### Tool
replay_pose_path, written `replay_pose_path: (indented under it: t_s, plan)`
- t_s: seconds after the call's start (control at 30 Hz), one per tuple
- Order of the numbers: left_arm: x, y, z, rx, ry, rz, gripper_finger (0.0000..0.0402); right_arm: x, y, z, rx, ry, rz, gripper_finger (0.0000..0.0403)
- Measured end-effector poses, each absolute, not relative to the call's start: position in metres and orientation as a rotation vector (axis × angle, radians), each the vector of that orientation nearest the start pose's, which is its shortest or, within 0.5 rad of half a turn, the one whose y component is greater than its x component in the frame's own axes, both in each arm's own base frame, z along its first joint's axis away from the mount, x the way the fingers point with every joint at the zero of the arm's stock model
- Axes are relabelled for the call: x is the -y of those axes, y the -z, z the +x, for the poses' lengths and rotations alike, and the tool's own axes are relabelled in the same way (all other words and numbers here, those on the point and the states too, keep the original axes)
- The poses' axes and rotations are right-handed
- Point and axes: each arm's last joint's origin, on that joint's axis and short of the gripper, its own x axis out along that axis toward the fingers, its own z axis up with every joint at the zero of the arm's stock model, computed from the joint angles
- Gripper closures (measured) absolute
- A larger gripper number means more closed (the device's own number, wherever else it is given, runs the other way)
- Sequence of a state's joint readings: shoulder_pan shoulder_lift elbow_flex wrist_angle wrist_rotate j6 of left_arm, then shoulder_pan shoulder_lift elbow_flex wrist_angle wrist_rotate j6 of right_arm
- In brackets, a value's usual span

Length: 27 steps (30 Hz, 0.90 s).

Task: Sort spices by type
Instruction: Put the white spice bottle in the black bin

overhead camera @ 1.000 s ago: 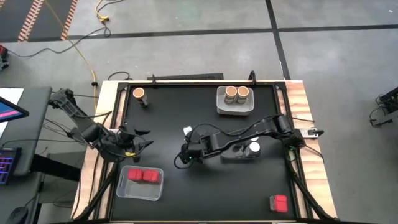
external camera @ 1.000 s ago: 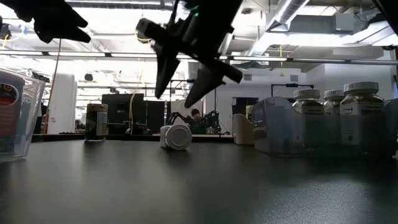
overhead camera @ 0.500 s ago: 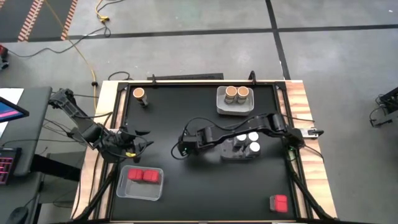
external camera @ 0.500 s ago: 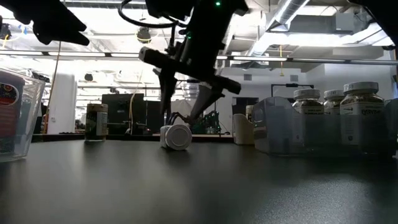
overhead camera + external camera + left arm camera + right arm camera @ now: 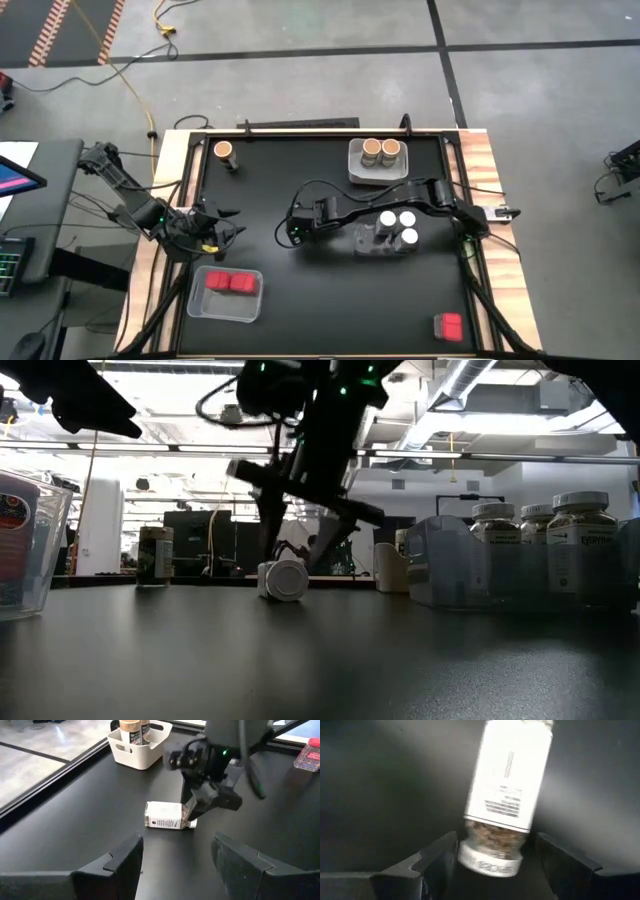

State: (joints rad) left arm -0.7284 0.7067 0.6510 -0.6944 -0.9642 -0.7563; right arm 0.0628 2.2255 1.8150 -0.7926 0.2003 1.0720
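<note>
Spice jar (image 5: 506,815), white-lidded, lies on its side on black table (image 5: 270,180), mid-table, directly beneath right gripper (image 5: 492,862). Lid end sits between the spread fingers (image 5: 437,857); contact not visible, jar not lifted. Right gripper wide, empty. Clear tray (image 5: 385,240) with three white-lidded jars just to the right of right gripper. Left gripper (image 5: 175,862) well apart, near table edge, facing jar, fingers partly apart, empty. Red boxes (image 5: 229,283) in tray near left gripper.

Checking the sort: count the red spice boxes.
3. Two red boxes side by side in the clear tray, left side; a lone red box at the table's right edge. None seem hidden.
</note>
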Motion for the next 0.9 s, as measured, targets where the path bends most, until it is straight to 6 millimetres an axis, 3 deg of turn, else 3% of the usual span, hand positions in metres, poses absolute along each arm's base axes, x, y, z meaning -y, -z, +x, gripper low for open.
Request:
replay_pose_path:
  t_s: [0.13,0.9]
  plan:
    - [0.068,-0.263,0.112,-0.378,-0.39,-0.179,0.018,-0.024,-0.17,0.467,-1.011,0.72,0.795,0.0106]
    - [0.067,-0.262,0.111,-0.395,-0.388,-0.18,0.018,-0.01,-0.17,0.467,-1.012,0.709,0.778,0.0106]
